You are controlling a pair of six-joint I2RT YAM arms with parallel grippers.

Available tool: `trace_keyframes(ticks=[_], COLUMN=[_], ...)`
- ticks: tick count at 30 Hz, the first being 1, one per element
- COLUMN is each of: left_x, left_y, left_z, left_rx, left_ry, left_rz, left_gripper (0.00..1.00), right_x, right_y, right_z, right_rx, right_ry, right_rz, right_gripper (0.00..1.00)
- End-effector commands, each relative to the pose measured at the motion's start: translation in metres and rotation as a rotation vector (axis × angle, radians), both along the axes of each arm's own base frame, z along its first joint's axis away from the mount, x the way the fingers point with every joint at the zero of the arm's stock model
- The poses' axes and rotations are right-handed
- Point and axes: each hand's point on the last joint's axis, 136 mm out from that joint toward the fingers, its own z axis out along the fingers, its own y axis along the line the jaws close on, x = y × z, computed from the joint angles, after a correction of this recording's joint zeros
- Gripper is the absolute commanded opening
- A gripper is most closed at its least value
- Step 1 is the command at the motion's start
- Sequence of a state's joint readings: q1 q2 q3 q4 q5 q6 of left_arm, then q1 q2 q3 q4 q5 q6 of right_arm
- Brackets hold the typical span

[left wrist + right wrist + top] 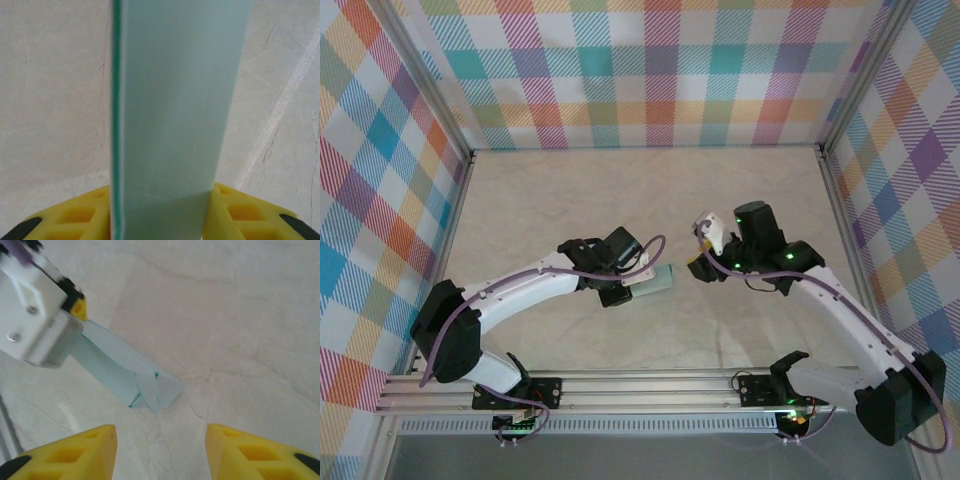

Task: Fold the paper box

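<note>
Left claw (160,220) clenched on paper box (175,100), arm stretched rightward; right claw (160,450) spread, empty, facing box

Both ends of the paper box (175,100) beyond the left wrist view's edges.

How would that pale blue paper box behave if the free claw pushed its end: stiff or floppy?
Probably fairly stiff: the paper box juts straight out of the left gripper without drooping. Likely very light, being thin folded card. Its end flaps look loose, so a push from the right gripper might spring them open.
</note>
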State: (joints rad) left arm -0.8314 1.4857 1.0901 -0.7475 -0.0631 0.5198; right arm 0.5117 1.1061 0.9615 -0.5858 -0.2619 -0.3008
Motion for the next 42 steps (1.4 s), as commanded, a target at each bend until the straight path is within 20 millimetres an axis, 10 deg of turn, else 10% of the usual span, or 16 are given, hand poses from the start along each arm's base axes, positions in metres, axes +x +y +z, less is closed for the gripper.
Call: trace_keyframes(ticks=[1, 29, 42], left_x=[-0.010, -0.012, -0.007], left_y=[0.009, -0.002, -0.013], left_z=[-0.009, -0.019, -0.019], left_rx=[0.045, 0.029, 0.000], left_ry=[0.080, 0.162, 0.194], left_rz=[-0.001, -0.018, 0.061], left_gripper=[0.39, 0.40, 0.41], right_x=[0.011, 0.014, 0.042], right_y=[0.009, 0.044, 0.040], right_z=[-0.001, -0.038, -0.037], right_rx=[-0.060, -0.046, 0.096], right_ry=[-0.061, 0.015, 0.104], right_rz=[0.051, 0.203, -0.258], right_gripper=[0.45, 0.00, 0.00])
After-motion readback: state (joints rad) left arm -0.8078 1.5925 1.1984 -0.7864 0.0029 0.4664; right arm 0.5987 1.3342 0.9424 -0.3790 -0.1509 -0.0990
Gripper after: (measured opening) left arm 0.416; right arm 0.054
